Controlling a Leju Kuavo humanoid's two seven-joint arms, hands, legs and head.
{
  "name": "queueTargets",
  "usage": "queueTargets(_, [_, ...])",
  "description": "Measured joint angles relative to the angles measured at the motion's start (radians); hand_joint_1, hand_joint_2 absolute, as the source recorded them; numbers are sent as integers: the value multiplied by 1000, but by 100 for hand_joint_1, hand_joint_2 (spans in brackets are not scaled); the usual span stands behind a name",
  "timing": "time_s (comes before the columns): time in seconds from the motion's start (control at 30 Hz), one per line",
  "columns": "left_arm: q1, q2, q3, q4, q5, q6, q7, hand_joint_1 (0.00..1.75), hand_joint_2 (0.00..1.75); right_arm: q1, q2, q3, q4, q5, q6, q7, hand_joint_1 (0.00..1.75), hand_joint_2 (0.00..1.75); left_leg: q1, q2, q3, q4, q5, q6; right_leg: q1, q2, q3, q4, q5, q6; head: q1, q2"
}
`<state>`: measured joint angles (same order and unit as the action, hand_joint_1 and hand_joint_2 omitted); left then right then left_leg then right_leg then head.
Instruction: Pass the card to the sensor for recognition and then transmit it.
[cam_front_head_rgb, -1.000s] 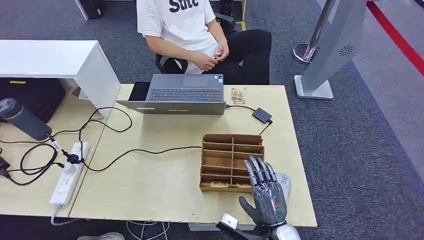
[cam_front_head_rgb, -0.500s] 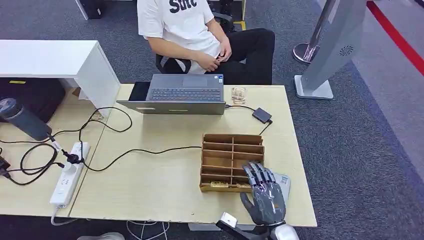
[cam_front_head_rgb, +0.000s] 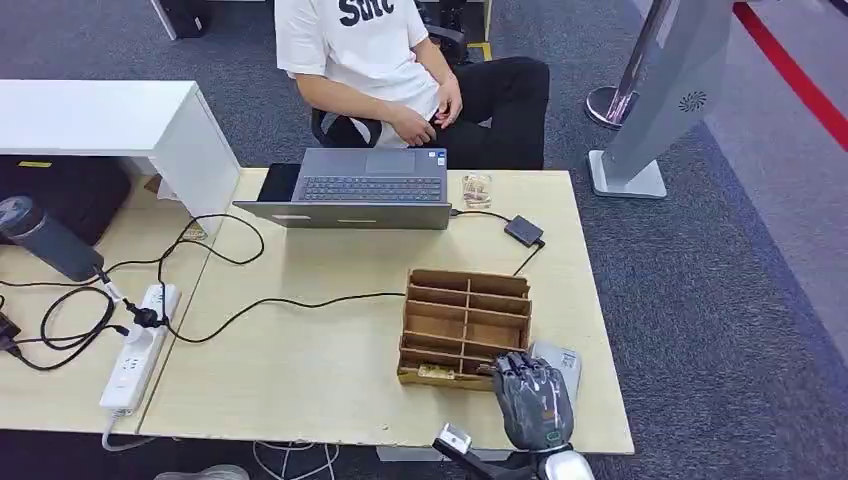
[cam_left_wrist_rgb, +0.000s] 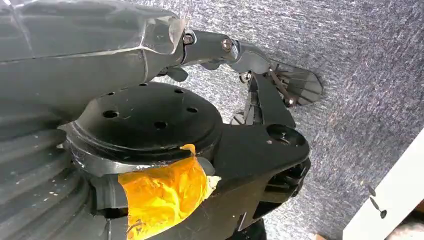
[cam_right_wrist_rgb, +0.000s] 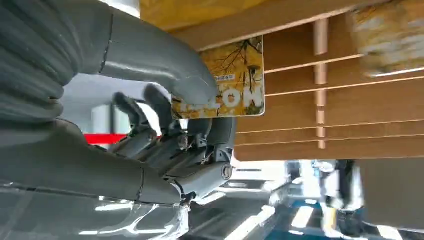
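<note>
Seemingly, only the pickup is underway. On the counter (cam_front_head_rgb: 330, 380), a laptop (cam_front_head_rgb: 365, 190) is set toward the left and a wooden organizer (cam_front_head_rgb: 465, 315) further right. At its near edge the card (cam_right_wrist_rgb: 235, 82) is pinched by the right hand (cam_front_head_rgb: 533, 398). Presenting it to the white sensor (cam_front_head_rgb: 524, 231) and handing it over remain. Whether the card is lifted clear cannot be told; the left hand is idle and empty.

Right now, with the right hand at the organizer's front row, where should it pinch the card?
By the card's exposed edge standing out of the wooden organizer, coming from the robot's side. The right hand's thumb already presses one face, fingers behind.
</note>
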<state>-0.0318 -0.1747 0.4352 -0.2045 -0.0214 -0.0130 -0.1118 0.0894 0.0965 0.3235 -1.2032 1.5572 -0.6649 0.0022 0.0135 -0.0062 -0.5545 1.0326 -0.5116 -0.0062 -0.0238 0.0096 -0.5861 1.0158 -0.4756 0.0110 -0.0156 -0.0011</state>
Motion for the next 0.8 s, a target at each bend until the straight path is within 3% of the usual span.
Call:
queueTargets(0.13, [0,0,0,0,-6,-2,0,0,175,-3,0,3,3,1,-3,18,175,175,0,0,0,0,0,0,0,0,0,0,0,0,0,0])
queueTargets(0.33, [0,0,0,0,-23,-3,4,0,175,0,0,2,-53,1,-17,-15,175,175,0,0,0,0,0,0,0,0,0,0,0,0,0,0])
queueTargets(0.8, [-2,0,0,0,-84,-11,36,0,175,-26,0,12,-462,-18,-23,-85,175,175,0,0,0,0,0,0,0,1,0,1,0,0,0,0])
